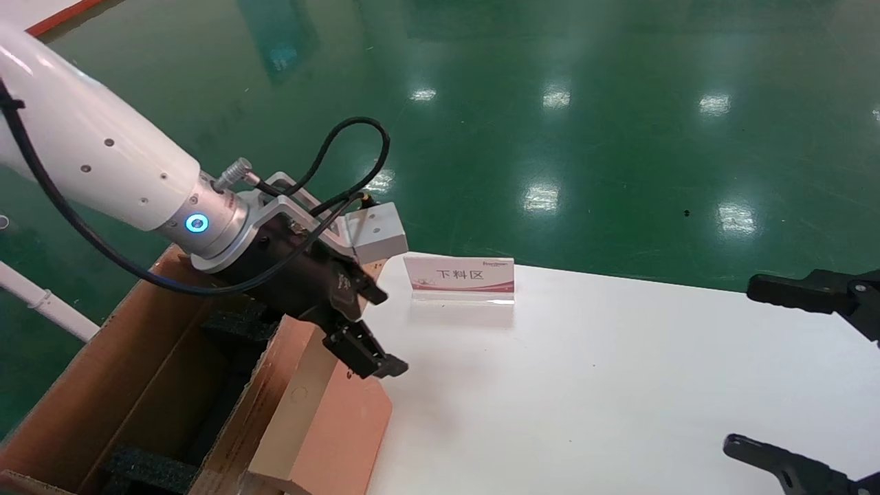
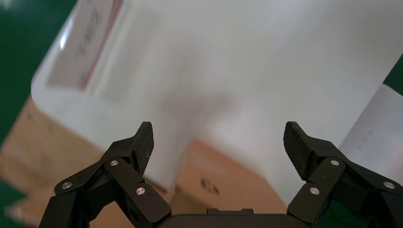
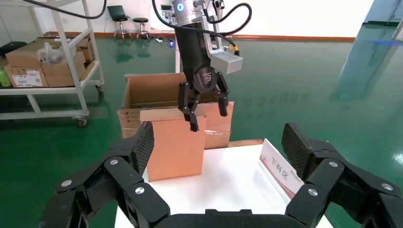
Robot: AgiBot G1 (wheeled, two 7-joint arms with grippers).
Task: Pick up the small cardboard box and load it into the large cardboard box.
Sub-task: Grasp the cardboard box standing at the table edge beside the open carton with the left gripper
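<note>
The right hand sits parked at the near right edge of the white bench, its fingers spread wide and empty, well apart from the work.

Farther in, the small cardboard box stands on edge at the bench's left border, leaning against or just beside the large cardboard box; whether the two touch cannot be told. In the right wrist view it shows as an upright slab in front of the carton. It looks stiff, flat and probably light, with smooth board faces that could slip under a shallow pinch. The likely best hold is across its thin top edge, fingers well down on both broad faces, since a grip near one corner would probably let it swing.

The left hand hovers over that top edge, its fingers open and holding nothing.

The carton stands off the bench's left side, flaps up, with black foam padding lining the inside. The flap nearest the bench is the edge to clear, so the box would likely need lifting before moving across. The opening looks roomy, though the foam narrows it.

Beyond, a small sign stand sits near the bench's far edge, clear of the path.
</note>
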